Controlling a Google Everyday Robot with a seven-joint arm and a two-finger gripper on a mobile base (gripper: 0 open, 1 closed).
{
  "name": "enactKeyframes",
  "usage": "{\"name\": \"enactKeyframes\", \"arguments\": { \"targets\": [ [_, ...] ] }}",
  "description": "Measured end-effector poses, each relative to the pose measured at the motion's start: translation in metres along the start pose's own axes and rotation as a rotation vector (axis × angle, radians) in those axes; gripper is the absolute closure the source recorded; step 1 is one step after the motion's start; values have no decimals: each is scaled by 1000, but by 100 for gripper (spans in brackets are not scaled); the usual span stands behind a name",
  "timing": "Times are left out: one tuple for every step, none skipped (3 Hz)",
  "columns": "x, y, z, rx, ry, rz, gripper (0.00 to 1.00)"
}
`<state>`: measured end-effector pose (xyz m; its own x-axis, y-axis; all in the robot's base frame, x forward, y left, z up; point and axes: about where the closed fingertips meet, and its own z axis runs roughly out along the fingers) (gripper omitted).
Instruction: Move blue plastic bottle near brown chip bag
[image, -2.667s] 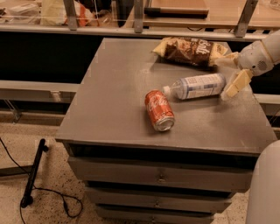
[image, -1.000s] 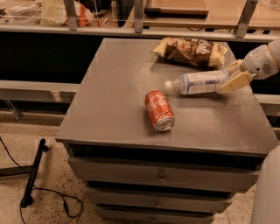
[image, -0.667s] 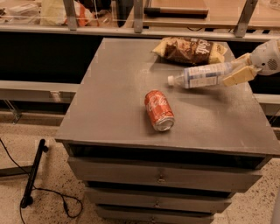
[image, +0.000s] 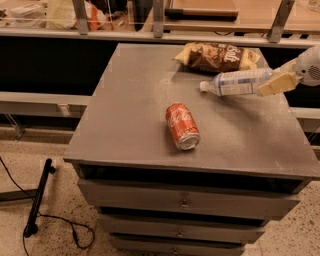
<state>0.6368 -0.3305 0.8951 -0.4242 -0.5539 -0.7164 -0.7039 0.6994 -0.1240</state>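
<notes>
The bottle (image: 239, 81) is of clear plastic, long and round, with a pale blue and white label and a white cap (image: 204, 87). It lies almost level, with the cap pointing left and a little lower than the other end. It is at the right rear part of the worktop (image: 130, 110), just beside the bag (image: 216, 56), on the bag's near side. A soft shadow lies on the surface under it.

The bag is dark brown and crinkled, with yellow-tan ends and white letters, and it lies flat at the rear edge. A red-orange can (image: 182, 126) of shiny metal lies on its side near the middle, well apart from both.

The gripper (image: 274, 83) enters from the right edge. Its cream fingers (image: 272, 85) pinch the bottom end of the bottle. The white, rounded arm (image: 309, 67) behind it reaches in slanting down over the right side.

The worktop is grey, matte and a little dusty, with grey drawers (image: 185, 202) below. The floor (image: 60, 200) is speckled stone, where a black cable (image: 55, 220) lies at the left.
</notes>
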Motion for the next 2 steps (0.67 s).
{"name": "enactKeyframes", "arguments": {
  "targets": [
    [7,-1,2,133,40,69,100],
    [14,-4,5,262,95,128,100]
  ]
}}
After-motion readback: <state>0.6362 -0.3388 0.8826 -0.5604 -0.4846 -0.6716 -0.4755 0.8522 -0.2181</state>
